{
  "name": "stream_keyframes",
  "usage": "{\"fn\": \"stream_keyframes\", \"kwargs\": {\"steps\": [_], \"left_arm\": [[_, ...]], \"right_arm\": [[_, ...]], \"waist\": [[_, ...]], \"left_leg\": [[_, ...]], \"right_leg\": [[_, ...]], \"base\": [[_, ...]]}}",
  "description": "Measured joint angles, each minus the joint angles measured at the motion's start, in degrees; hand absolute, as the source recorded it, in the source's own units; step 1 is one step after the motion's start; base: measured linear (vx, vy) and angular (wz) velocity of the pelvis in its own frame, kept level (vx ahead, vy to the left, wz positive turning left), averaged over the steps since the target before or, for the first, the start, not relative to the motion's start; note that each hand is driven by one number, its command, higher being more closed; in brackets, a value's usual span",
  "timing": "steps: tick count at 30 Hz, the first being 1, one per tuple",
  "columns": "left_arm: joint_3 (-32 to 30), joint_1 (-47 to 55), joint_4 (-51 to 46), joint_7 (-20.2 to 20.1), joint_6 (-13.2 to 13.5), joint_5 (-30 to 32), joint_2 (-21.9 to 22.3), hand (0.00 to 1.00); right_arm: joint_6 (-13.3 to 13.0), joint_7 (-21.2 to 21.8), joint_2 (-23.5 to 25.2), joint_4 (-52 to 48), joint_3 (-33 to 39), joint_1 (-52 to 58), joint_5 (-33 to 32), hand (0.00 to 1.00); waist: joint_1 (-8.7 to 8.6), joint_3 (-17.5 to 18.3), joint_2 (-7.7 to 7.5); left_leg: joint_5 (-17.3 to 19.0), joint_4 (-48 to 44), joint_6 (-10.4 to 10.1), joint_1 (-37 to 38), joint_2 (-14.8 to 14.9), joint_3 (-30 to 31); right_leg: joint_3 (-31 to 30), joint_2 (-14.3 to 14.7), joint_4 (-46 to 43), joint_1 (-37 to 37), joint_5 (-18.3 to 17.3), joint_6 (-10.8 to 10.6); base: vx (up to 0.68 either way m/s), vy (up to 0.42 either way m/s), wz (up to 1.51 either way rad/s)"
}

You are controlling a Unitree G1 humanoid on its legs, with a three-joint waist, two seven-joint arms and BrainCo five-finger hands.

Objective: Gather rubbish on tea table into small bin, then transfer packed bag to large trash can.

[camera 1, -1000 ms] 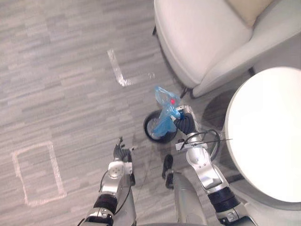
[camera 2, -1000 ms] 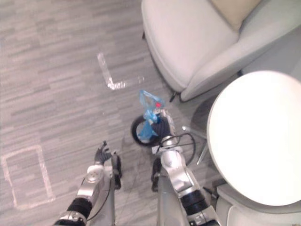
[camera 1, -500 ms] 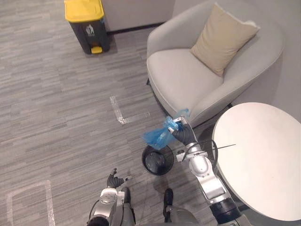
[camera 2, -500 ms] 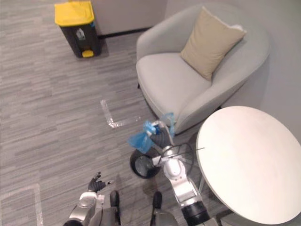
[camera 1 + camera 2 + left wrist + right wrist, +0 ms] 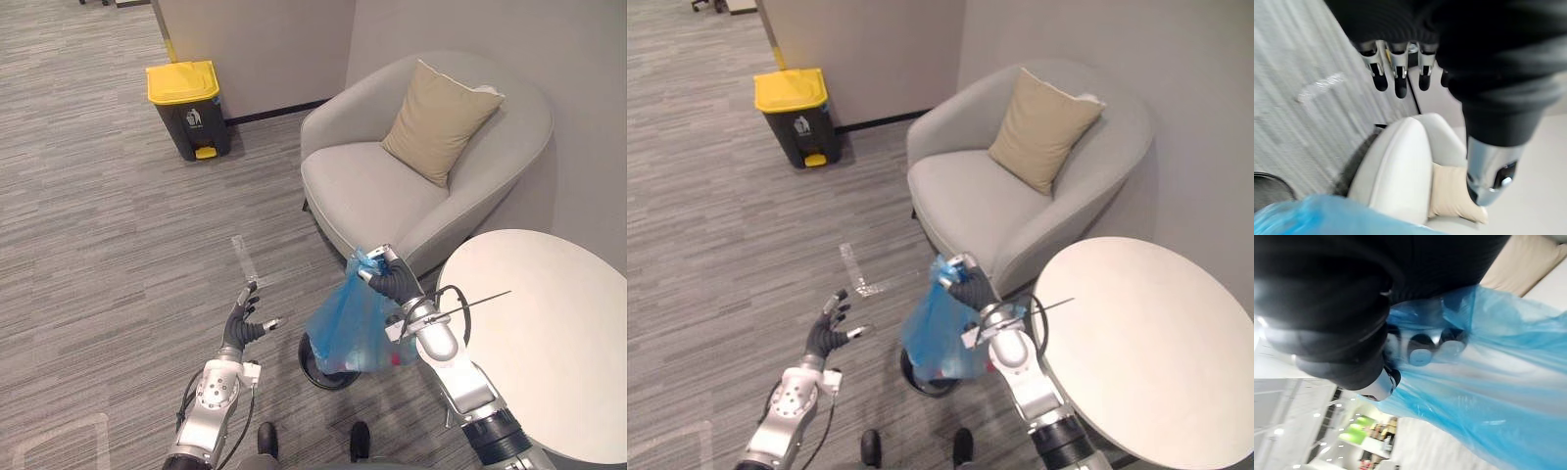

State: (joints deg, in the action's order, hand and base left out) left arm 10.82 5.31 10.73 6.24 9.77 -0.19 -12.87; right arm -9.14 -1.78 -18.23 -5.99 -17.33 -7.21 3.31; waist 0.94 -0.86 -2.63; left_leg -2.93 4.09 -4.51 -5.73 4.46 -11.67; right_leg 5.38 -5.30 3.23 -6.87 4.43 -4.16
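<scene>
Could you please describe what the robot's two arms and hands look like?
The left arm and right arm are built of silver-grey rounded segments. The left hand and right hand each wear a dark ribbed cover over the back and wrist, with silver fingers ending in dark tips.

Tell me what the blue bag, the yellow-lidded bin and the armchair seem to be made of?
The blue bag, gripped by the right hand: thin plastic film, translucent and creased, with a slight sheen. The yellow-lidded bin: probably hard moulded plastic, smooth and matte. The armchair: pale grey upholstery, likely fabric or faux leather; the look leaves it open.
</scene>
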Motion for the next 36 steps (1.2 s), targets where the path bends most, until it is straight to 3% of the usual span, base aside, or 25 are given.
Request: {"fn": "stream_keyframes", "kwargs": {"steps": [14, 19, 26, 31, 36], "left_arm": [[10.56, -8.3, -1.21, -3.97, 0.87, -0.99, -3.87, 0.0], [12.35, -11.76, -1.21, -3.93, 0.96, 2.52, -4.31, 0.0], [13.46, -15.06, 0.43, -1.27, 0.9, 9.51, -4.04, 0.0], [13.32, -15.98, 3.32, 2.72, -0.29, 15.84, -0.56, 0.0], [13.75, -15.98, 7.22, 3.71, -0.63, 16.94, 3.09, 0.0]], "right_arm": [[-0.05, 3.41, -2.14, -0.09, -6.62, -6.94, -6.85, 1.0], [-0.14, 3.7, -2.17, -2.62, -7.97, -8.48, -8.47, 1.0], [-0.6, 4.51, -1.47, -4.35, -12.24, -10.54, -10.72, 1.0], [-0.4, 4.54, 2.05, -4.17, -15.43, -10.85, -11.3, 1.0], [0.89, 4.45, 2.77, -3.63, -17.2, -10.86, -13.8, 1.0]], "waist": [[-1.47, 1.56, 0.22], [-1.83, 1.61, 0.21], [-2.07, 1.74, 0.18], [-2.03, 1.98, -0.03], [-1.94, 2.25, -0.29]], "left_leg": [[-0.68, 1.75, -0.12, 1.95, 0.04, -0.46], [-0.7, 1.74, -0.14, 2.06, 0.03, -0.68], [-0.71, 1.79, -0.13, 2.55, 0.01, -1.16], [-0.87, 1.82, -0.16, 2.57, 0.05, -1.08], [-1.04, 1.84, -0.22, 2.45, 0.05, -0.85]], "right_leg": [[-0.99, 0.33, 0.69, 0.95, 0.49, 0.11], [-1.43, 0.4, 1.1, 0.99, 0.92, 0.17], [-2.34, 0.46, 1.11, 1.0, 1.26, 0.24], [-2.41, 0.51, 1.1, 1.01, 1.36, 0.24], [-2.31, 0.51, 1.06, 0.94, 1.38, 0.23]], "base": [[0.0, 0.001, -0.03], [0.0, -0.002, -0.04], [-0.02, 0.0, -0.06], [-0.01, -0.001, -0.01], [0.0, 0.0, 0.0]]}}
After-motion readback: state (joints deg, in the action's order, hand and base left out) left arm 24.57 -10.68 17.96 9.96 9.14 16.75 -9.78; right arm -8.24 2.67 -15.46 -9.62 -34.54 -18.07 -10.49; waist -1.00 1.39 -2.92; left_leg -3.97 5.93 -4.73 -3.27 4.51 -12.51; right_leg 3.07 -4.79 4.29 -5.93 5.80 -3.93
